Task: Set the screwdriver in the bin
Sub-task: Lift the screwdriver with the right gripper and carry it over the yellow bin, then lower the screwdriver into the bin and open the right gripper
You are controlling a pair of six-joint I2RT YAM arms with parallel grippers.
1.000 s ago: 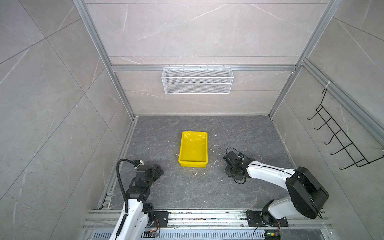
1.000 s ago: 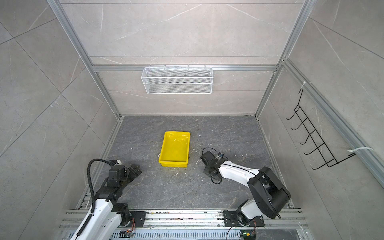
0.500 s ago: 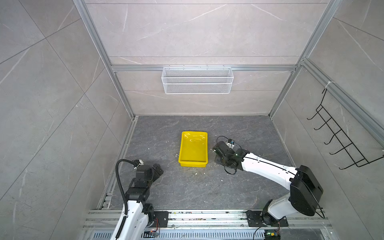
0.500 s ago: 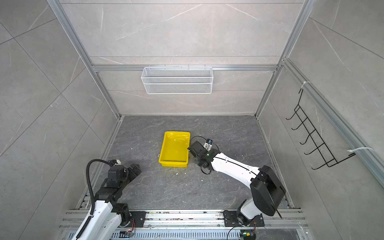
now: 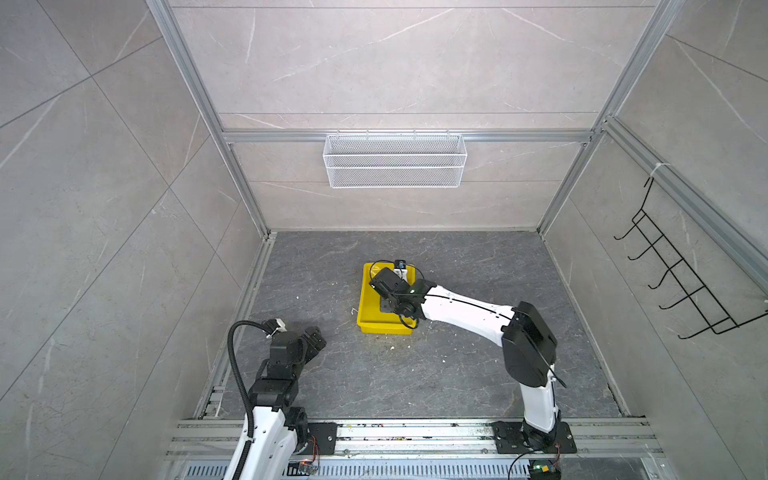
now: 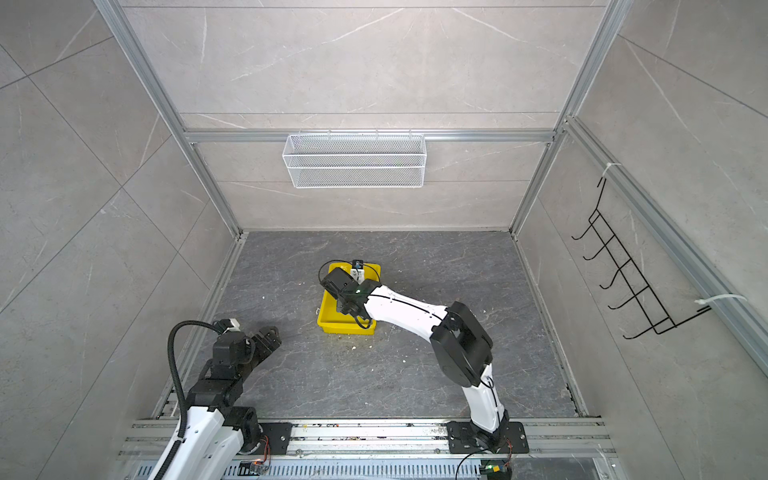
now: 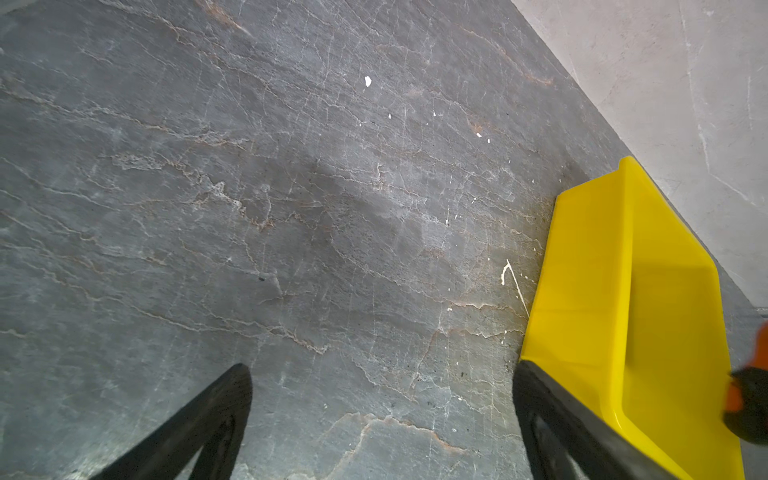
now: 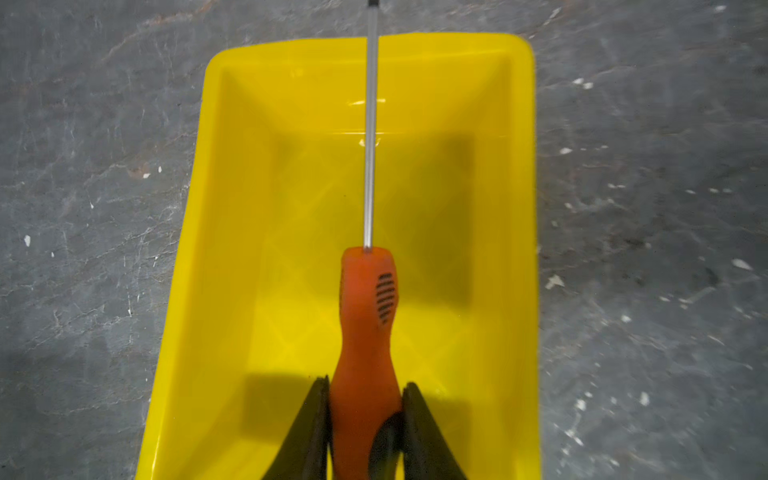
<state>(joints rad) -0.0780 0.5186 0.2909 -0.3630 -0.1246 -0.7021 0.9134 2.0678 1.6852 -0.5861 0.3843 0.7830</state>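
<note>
Right fingers [image 8: 311, 428] clamp the screwdriver [image 8: 365, 332] by its orange handle and have swung from beside the bin [image 8: 232, 208] to above its middle; letting go should finish the job. Left fingers [image 7: 224, 395] gape, empty.

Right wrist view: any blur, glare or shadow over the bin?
Right wrist view: motion blur smears the floor and the bin rim, the screwdriver is sharp; small glare spots on the bin's far wall, a dark shadow on its bottom. Left wrist view: floor crisp. Both top views: even light, sharp.
</note>
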